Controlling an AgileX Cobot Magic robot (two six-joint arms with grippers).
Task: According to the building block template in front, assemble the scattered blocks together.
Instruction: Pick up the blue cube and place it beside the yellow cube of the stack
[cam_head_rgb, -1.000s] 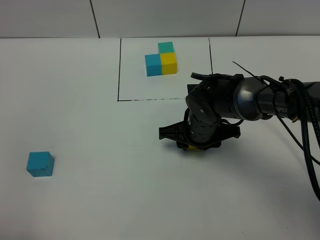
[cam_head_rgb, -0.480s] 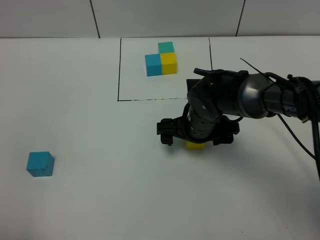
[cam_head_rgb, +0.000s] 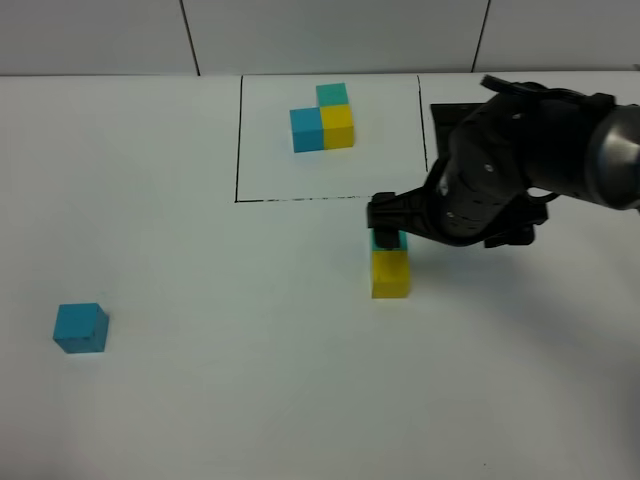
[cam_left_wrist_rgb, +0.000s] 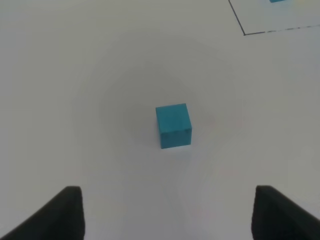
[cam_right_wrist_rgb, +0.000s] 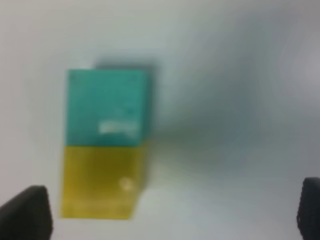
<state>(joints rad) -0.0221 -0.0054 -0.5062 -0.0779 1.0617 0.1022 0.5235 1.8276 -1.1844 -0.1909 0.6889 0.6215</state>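
Observation:
The framed template of joined blue, yellow and teal cubes lies at the back. The loose yellow cube rests on the table, touching the teal-green cube behind it. Both show blurred in the right wrist view, teal against yellow. My right gripper hovers open above them, holding nothing, and one finger partly hides the teal cube. The sky-blue cube sits alone at the far left. In the left wrist view, my left gripper is open well short of the blue cube.
The thin black drawn rectangle marks the template area on the white table. The right arm's black body and cables fill the right side. Grey wall panels run along the back edge.
My right gripper has let go of the yellow cube beside the teal cube, then risen and moved back to the right. The blue cube has not moved.

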